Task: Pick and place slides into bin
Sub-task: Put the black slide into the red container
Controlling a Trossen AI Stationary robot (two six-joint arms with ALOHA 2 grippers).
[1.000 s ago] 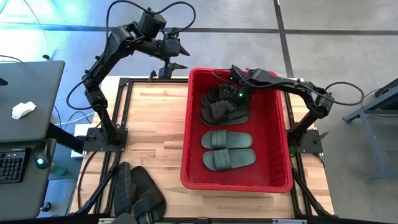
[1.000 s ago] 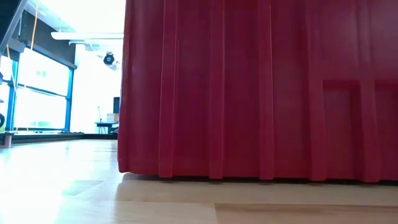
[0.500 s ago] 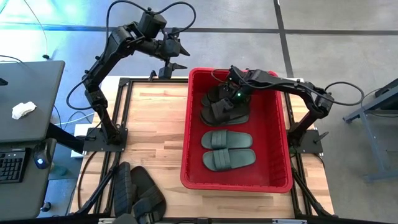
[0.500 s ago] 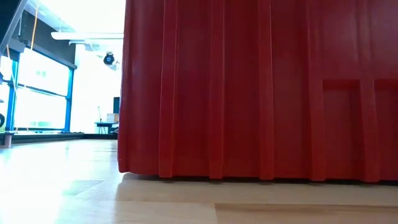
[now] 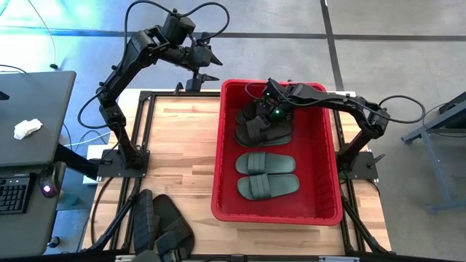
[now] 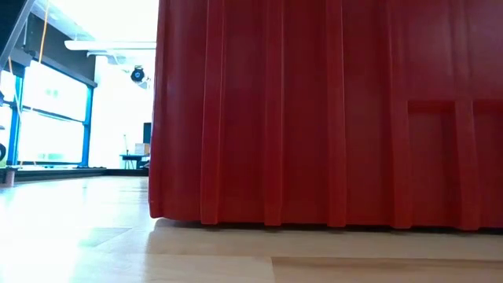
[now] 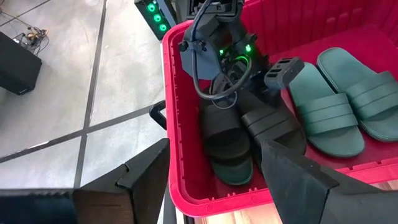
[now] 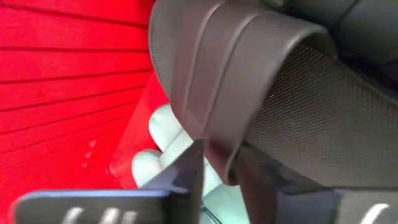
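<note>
The red bin [image 5: 218, 167] stands on the right half of the table and fills the low view with its wall [image 6: 314, 118]. In it lie two dark green slides [image 5: 266, 175] side by side and, at the far end, black slides [image 5: 262, 125]. My right gripper [image 5: 270, 102] reaches down into the bin's far end and is closing on a black slide's strap [image 8: 211, 93]. My left gripper [image 5: 207, 67] hangs open high beyond the table's far edge, holding nothing. Two more black slides [image 5: 164, 227] lie at the near left. My right gripper has the edge of the black slide's ribbed strap [image 8: 216, 152] between its two fingers [image 8: 186, 177], not yet pinched. One finger is on the strap's outer side, the other toward the textured footbed [image 8: 311, 93]. The fingers slant down from the far right. The slide lies in the bin's far end.
The bin's rolled rim [image 7: 171, 124] and far wall stand close around the right gripper. Bare wooden tabletop [image 5: 178, 145] lies left of the bin. A dark desk with a keyboard [image 5: 14, 193] stands off the table's left side.
My right gripper has shifted slightly toward the bin's far left corner over the black slides and has rolled a little about its own axis. The slides in the bin lie where they were.
</note>
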